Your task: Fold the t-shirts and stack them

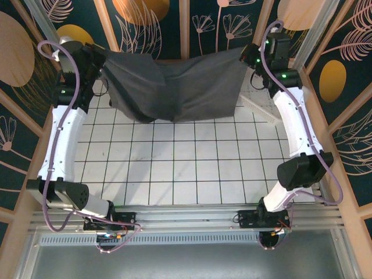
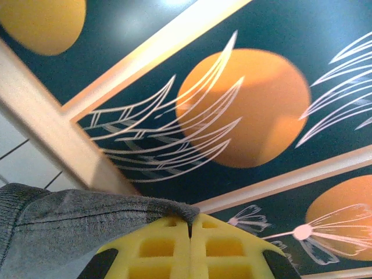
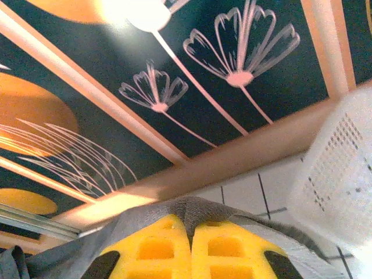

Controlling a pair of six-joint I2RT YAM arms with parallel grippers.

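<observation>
A dark charcoal t-shirt (image 1: 174, 87) hangs stretched between both arms at the far end of the tiled table, its lower edge sagging over the tiles. My left gripper (image 1: 100, 65) holds its left top corner. In the left wrist view the yellow pads (image 2: 160, 250) of the left gripper (image 2: 190, 224) are pressed together on a ribbed grey hem (image 2: 70, 218). My right gripper (image 1: 251, 58) holds the right top corner. In the right wrist view the right gripper (image 3: 190, 224) is shut on a bunched fold of the t-shirt (image 3: 203, 208).
A white perforated basket (image 3: 337, 174) stands close on the right in the right wrist view. The white tiled table (image 1: 186, 168) stretches toward the arm bases. Wooden-framed patterned walls (image 1: 174, 23) close in the back and sides.
</observation>
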